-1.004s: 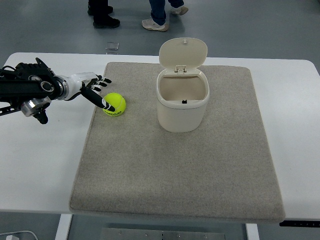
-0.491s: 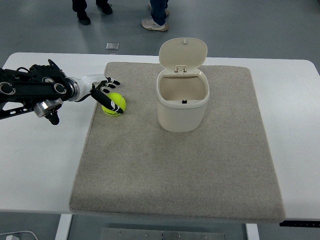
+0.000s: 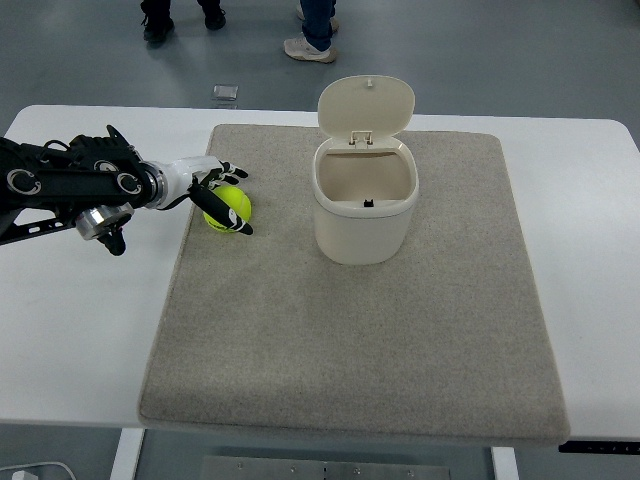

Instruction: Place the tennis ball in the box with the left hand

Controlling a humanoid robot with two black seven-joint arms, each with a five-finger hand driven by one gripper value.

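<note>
Left hand (image 3: 213, 188) comes in from the left edge on a black arm (image 3: 60, 188), its fingers (image 3: 232, 218) spread over a yellow-green tennis ball (image 3: 229, 206). Black fingertips lie across the ball's top and near side, touching it; whether they grip it cannot be told. Ball sits on the grey mat (image 3: 350, 330), by the mat's left edge, right under the fingers. Cream box (image 3: 365, 205) stands upright on the mat well to the right of the fingers, lid (image 3: 366, 104) tipped back, inside visible. Mat lies on the white desk (image 3: 80, 330). People's shoes (image 3: 308, 48) on the floor beyond the fingers.
</note>
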